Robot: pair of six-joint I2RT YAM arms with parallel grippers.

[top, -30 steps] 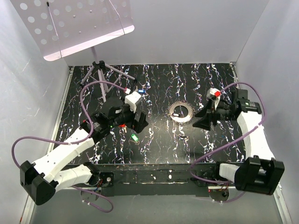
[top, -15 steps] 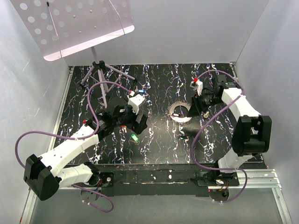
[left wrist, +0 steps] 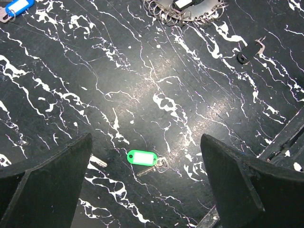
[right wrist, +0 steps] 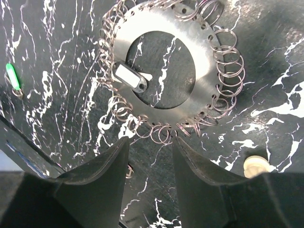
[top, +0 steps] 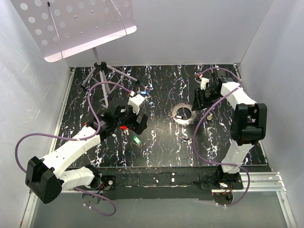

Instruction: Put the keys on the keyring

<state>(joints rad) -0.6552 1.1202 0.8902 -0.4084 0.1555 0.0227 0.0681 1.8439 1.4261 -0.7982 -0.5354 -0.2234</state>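
The keyring (top: 184, 114) is a silvery toothed disc with small split rings round its rim, lying right of centre on the black marbled table. In the right wrist view the keyring (right wrist: 209, 71) fills the upper half, with a black tag (right wrist: 130, 78) inside its dark centre. My right gripper (right wrist: 149, 142) is open with a narrow gap and nothing in it, its tips just short of the rim's rings. A green key (left wrist: 141, 157) lies on the table between the wide-open fingers of my left gripper (left wrist: 146, 137), which hovers above it. A blue key (left wrist: 16, 8) lies farther off.
A music stand (top: 102, 71) stands at the back left. A cream knob (right wrist: 256, 166) sits right of the keyring. A small black key (left wrist: 249, 52) lies just in front of the keyring. A bare key shaft (left wrist: 99, 162) pokes out beside my left finger. White walls enclose the table.
My right arm has swung from the right side round to the keyring's far right edge, and its jaws have narrowed. My left gripper has shifted only slightly and stays wide open.
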